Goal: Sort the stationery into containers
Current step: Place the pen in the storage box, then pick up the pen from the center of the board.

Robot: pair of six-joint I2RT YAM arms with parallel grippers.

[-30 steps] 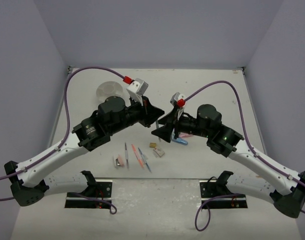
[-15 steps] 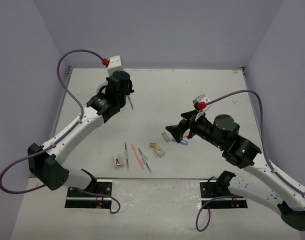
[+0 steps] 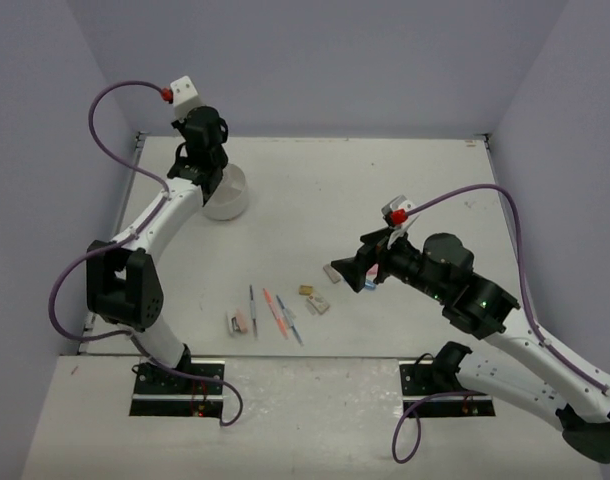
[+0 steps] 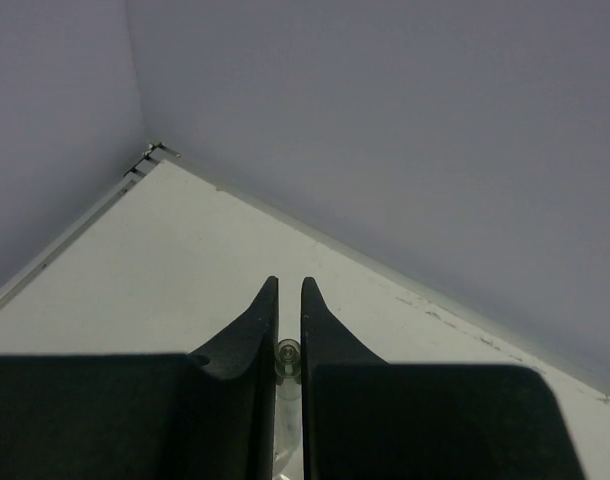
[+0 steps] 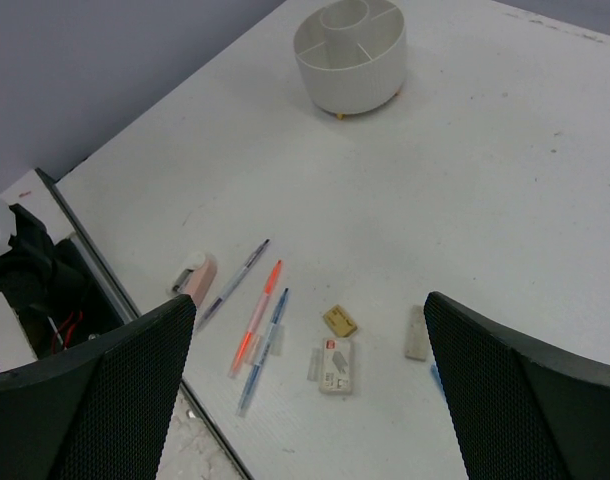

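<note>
My left gripper hangs over the round white divided container at the far left. Its jaws are shut on a thin clear-grey pen, seen end-on between them. My right gripper stands open above the loose stationery, nothing between its fingers. Below it lie a grey pen, an orange pen, a blue pen, a tan eraser, a labelled white eraser, a grey eraser and a pink capsule piece.
The container has a round centre cup and compartments around it. A blue piece peeks out by the right finger. The table's front edge and the arm mounts lie just beyond the pens. Walls enclose the far and side edges.
The left arm swung from the table's middle to the far left above the container, carrying the pen. The right gripper opened wide and drew back to the right.
</note>
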